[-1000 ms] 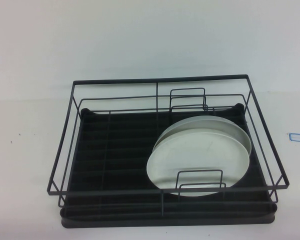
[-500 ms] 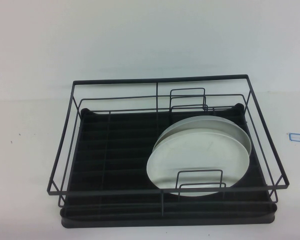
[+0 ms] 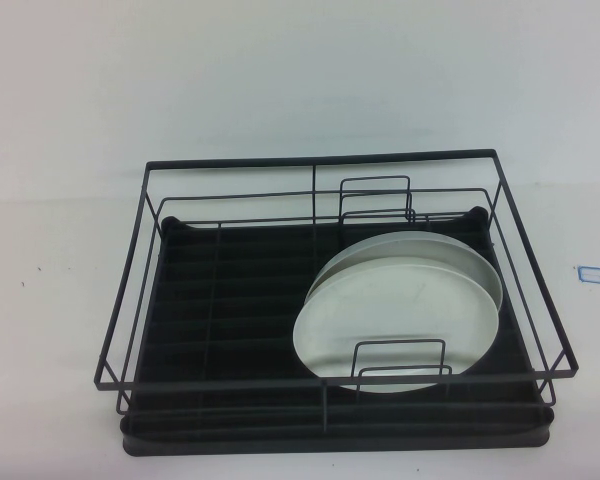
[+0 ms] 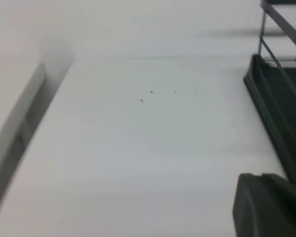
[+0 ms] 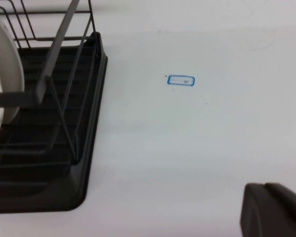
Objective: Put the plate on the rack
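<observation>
A: Are the fingers holding anything?
B: No; left gripper [image 4: 269, 205] and right gripper [image 5: 274, 210] hang over bare counter [image 3: 60, 300], beside the rack [image 3: 320, 160].
A: Anything shifted lately?
B: Nothing. The plate [image 3: 395, 330] leans inside; probably done.

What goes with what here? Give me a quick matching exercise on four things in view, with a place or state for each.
Things:
1. bright white round plate
2. black wire dish rack
3. small blue-outlined rectangle
4. duller white plate behind

Places or states:
A. on the bare table, on the robot's right of the rack
B. leaning in the rack's right half, face toward the camera
C. mostly hidden, only its upper edge showing
D. stands mid-table, left half holding no plates

Pairs: 1-B, 2-D, 3-A, 4-C

Neither the left gripper nor the right gripper shows in the high view.
</observation>
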`<state>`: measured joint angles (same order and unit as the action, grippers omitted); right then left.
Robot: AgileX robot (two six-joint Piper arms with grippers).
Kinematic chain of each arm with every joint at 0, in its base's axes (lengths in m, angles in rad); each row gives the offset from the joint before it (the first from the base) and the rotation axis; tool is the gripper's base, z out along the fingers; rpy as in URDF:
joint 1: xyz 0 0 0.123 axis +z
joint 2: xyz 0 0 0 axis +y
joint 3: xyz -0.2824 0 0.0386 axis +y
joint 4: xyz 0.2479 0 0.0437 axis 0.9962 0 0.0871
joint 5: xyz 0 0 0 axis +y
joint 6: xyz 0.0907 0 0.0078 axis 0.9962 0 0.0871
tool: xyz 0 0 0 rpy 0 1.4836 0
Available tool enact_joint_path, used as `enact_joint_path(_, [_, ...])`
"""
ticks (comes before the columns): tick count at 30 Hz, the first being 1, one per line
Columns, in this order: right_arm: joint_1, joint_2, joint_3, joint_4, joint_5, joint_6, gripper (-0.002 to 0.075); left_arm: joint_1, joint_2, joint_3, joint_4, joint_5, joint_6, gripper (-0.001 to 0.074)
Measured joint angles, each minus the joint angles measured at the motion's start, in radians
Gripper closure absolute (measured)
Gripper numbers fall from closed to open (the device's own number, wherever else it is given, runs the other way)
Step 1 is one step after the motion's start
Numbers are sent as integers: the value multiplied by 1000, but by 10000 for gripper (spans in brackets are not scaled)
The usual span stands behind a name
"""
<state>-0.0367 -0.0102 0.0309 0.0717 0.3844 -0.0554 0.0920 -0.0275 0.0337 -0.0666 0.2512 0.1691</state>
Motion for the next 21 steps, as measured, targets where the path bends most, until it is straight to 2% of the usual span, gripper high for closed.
enact_joint_path(3, [0,0,0,0,-1,0,708,0,0,0,-67,40,183,734])
enact_joint_path(21, [0,0,0,0,-8,0,708,0,0,0,-75,62,173,734])
